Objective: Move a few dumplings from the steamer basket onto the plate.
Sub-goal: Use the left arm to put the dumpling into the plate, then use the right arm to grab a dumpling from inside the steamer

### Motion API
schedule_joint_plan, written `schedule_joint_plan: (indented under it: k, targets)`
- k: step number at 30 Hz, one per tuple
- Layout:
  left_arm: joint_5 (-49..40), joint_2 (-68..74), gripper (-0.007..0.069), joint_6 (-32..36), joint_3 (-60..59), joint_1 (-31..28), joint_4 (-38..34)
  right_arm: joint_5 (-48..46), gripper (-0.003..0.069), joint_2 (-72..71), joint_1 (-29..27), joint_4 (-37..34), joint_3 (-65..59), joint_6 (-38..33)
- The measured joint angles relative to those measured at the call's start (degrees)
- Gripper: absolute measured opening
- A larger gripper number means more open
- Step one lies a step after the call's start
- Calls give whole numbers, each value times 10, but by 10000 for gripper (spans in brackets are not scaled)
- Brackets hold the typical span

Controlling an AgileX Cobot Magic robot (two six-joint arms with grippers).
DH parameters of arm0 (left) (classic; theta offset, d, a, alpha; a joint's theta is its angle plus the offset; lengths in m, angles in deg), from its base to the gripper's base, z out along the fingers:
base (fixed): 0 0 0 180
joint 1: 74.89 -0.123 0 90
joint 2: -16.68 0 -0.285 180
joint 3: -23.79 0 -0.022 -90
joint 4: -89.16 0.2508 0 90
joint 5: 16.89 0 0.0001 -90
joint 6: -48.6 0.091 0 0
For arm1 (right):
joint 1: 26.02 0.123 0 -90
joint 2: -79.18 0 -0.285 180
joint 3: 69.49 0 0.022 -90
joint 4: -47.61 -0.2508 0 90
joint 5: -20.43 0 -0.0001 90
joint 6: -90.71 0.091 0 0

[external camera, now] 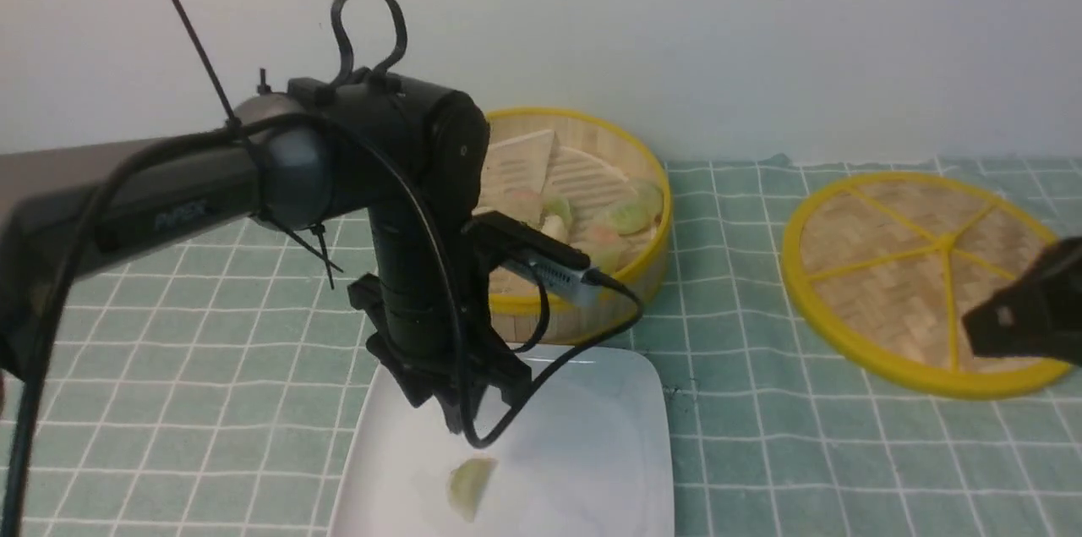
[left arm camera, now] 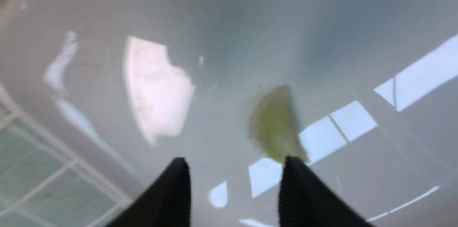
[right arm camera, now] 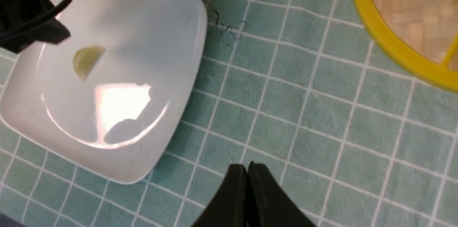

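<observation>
The plate (external camera: 592,452) is set on the surface (external camera: 761,452) just on the near side of the steamer basket (external camera: 655,254), so that only a short carry is needed between them. One green dumpling (external camera: 472,486) is seen lying flat in the near part of the plate, slightly left of its middle, free of any grip. The other dumplings (external camera: 630,216) are in the basket, beside a flat cream wedge (external camera: 524,161).

The left claw (left arm camera: 234,164) is held low over the plate, pointing down, with its jaws set well apart and nothing between them. The green dumpling lies just beyond one fingertip, and in the front view the claw appears clear of it. This is judged to be a release, the jaws being parted so that the piece rests on the glossy floor.

The right claw (right arm camera: 247,168) is held out of the way above the bare surface at the right, near the woven disc (external camera: 913,266). Its jaws are pressed together on nothing.
</observation>
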Motion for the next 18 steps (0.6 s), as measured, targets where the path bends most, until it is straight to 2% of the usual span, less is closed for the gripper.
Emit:
schedule_joint_plan:
  k: [1,2,5,10,13,18]
  targets:
    - [-1,-16,107,-9,0,-10,4,5,-13,32,16,3,19,-2]
    - [-1,-35,67,-13,0,-19,4,9,-12,54,29,5,40,-2]
    - [-1,-93,9,-21,-14,-55,-5,16,-12,127,54,14,95,-2]
    - [3,-204,-6,-24,-94,-120,-25,16,-1,252,72,21,199,3]
    - [20,-281,-6,-25,-169,-152,-28,16,40,339,93,30,290,-3]
    - [29,-349,-6,-25,-227,-160,-31,16,127,438,124,53,393,-11]
